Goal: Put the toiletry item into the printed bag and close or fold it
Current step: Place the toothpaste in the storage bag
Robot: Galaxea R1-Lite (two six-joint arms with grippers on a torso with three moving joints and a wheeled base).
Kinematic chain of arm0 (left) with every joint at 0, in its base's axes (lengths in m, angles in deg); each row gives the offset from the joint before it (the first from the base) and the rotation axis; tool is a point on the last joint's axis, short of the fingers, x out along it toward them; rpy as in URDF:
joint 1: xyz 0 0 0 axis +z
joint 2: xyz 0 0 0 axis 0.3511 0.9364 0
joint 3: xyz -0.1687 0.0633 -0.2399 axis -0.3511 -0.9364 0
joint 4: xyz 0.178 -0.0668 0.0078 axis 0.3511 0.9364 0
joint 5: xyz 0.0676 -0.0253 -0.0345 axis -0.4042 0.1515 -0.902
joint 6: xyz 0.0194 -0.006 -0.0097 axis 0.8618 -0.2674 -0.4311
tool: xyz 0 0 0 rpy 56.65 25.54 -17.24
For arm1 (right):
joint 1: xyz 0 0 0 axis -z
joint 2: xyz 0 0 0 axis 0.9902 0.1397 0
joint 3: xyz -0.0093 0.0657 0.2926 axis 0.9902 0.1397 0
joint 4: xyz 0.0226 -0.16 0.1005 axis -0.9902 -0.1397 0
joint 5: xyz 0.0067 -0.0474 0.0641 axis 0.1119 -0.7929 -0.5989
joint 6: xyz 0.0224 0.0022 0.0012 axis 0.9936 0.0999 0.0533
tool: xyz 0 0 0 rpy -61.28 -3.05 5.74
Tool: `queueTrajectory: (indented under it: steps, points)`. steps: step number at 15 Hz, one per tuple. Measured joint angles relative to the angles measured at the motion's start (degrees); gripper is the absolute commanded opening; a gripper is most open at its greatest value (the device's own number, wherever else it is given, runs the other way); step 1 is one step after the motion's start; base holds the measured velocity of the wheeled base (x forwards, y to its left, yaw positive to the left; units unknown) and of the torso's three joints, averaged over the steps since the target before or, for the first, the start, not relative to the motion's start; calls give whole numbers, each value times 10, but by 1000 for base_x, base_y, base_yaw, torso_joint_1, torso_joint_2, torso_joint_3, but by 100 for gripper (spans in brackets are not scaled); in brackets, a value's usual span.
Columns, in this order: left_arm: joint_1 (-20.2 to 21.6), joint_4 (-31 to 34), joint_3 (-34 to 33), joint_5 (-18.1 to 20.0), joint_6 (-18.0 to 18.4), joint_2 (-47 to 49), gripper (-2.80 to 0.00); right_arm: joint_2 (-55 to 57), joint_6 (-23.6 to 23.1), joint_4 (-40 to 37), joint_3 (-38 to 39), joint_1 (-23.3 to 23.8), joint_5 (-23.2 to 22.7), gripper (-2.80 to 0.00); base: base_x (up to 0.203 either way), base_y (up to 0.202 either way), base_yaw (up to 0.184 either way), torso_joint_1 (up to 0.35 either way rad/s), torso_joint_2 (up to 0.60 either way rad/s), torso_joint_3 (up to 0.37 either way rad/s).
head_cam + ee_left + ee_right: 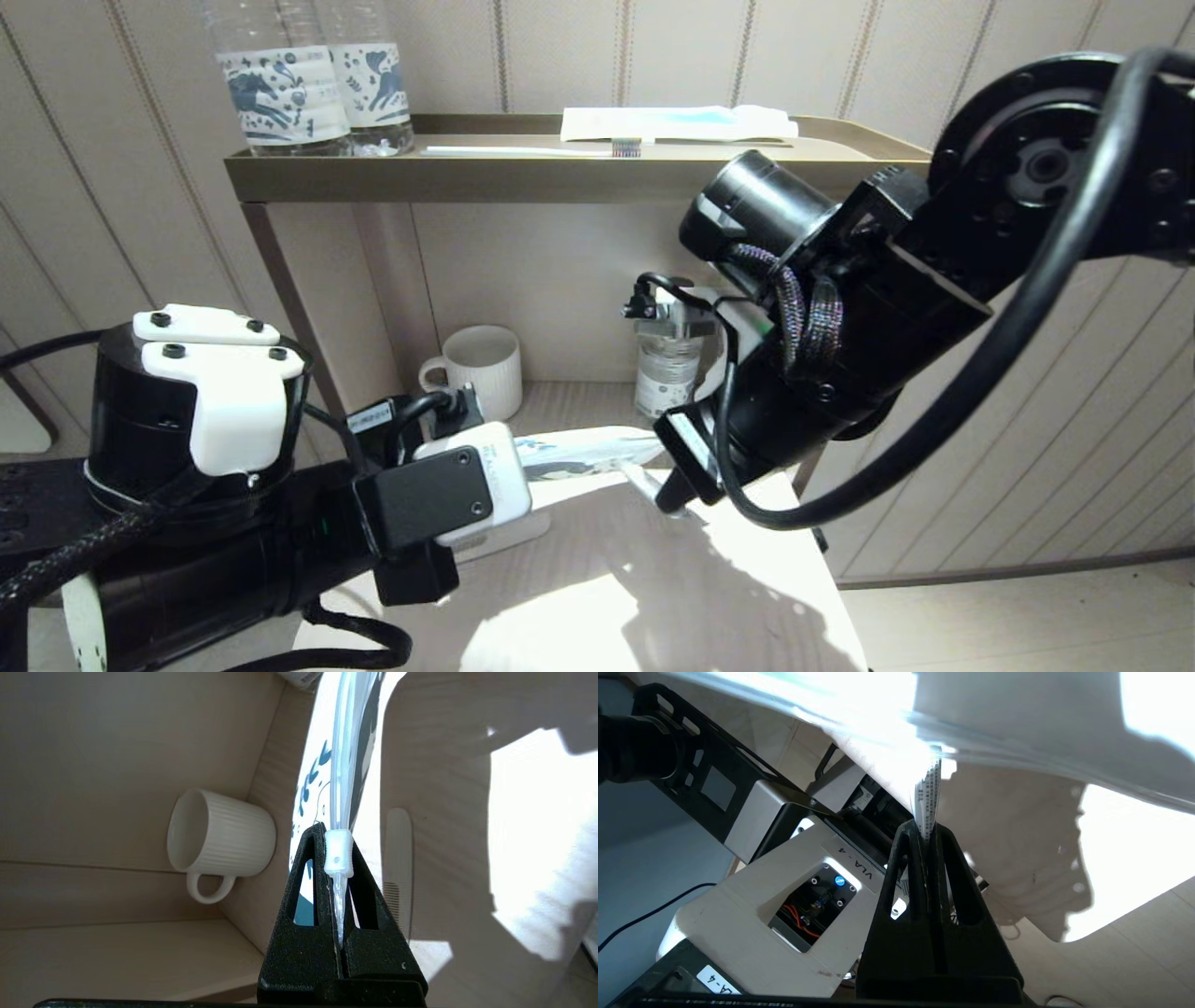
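Holding: the pouch (579,453) hangs above the counter (653,597), stretched between the two arms, with its long axis running roughly level from the robot's left to its right.
Left gripper (337,844): jaws pressed tight on the zip strip at the pouch's left end, right at the white slider (338,856).
Right gripper (927,833): jaws pinched narrow on a ribbed white strip (927,795) at the pouch's right end. It looks like the far end of the zip track, though that is a judgement.
Comb (398,849): lies flat on the counter just beside the pouch, not inside it, and neither gripper touches it.
Comb direction: its long axis runs roughly parallel to the pouch. The toothed end is nearer the left gripper, the smooth rounded end points away along the pouch, and the teeth face the pouch side.
Step in hand: probably steadying the pouch and getting its mouth ready, since loading has not begun.
Next move: with both jaws occupied, one must release the pouch to fetch the comb. The comb is thin and flat on the counter, so it needs a low pinch across its width, then an endwise slide along the pouch's length.
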Motion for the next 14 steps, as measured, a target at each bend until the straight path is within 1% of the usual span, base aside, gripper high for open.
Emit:
queueTrajectory:
  steps: [1, 3, 5, 6, 8, 9, 10, 11, 13, 14]
  points:
    - [-2, 0, 0, -1, 0, 0, -280, 0, 0, 1, 0, 0, 0, -280, 0, 0, 0, 0, 0, 0]
    - [-4, -3, -3, -14, -2, 0, -280, -4, 1, -3, 1, -1, 0, -280, 0, 0, 0, 0, 0, 0]
    - [-4, -11, -7, -18, -8, 1, -280, -21, 2, -20, 8, -1, 0, -280, 0, 0, 0, 0, 0, 0]
    - [-4, -22, -9, -18, -25, 1, -280, -34, 1, -33, 10, -2, -1, -280, 0, 0, 0, 0, 0, 0]
    - [-4, -32, -13, -13, -74, 2, -280, -60, -13, -50, 16, -1, -2, -280, 0, 0, 0, 0, 0, 0]
    - [-4, -29, -15, -8, -95, 4, -280, -70, -33, -57, 21, -1, -2, -280, 0, 0, 0, 0, 0, 0]
    - [-4, -26, -15, 10, -116, 6, -280, -78, -62, -72, 26, -1, -2, -280, 0, 0, 0, 0, 0, 0]
    - [-4, -20, -14, 38, -139, 10, -280, -83, -100, -91, 29, -1, -2, -280, 0, 0, 0, 0, 0, 0]
    - [0, 6, -1, 106, -203, 18, -280, -91, -199, -133, 30, 2, 2, -280, 0, 0, 0, 0, 0, 0]
    - [2, 15, 3, 138, -227, 22, -280, -93, -242, -145, 27, 5, 7, -280, 0, 0, 0, 0, 0, 0]
